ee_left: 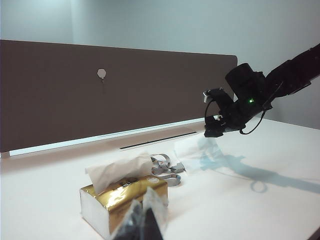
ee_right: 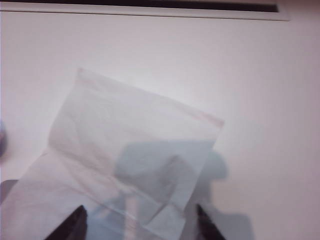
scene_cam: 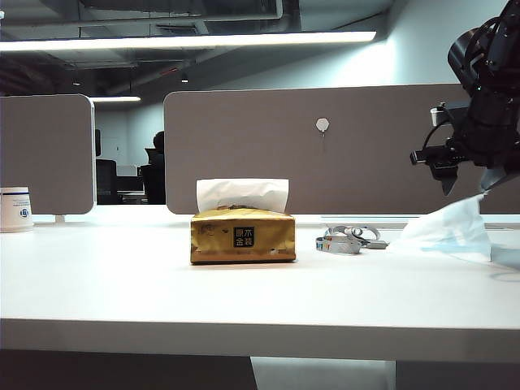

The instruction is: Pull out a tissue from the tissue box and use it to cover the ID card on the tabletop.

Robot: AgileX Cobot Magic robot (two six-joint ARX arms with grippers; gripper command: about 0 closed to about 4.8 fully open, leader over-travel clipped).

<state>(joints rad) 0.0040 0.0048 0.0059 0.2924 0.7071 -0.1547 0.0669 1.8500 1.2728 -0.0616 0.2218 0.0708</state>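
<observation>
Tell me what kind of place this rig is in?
Likely an open-plan office: a white desk with grey-brown divider panels, exposed ceiling ducts with strip lighting, and more workstations dimly visible behind.

The tissue box [scene_cam: 243,237] carries a small black label [scene_cam: 244,236] with gold characters, seemingly "原木金装". The white cup [scene_cam: 15,210] bears a blue logo, unreadable.
</observation>
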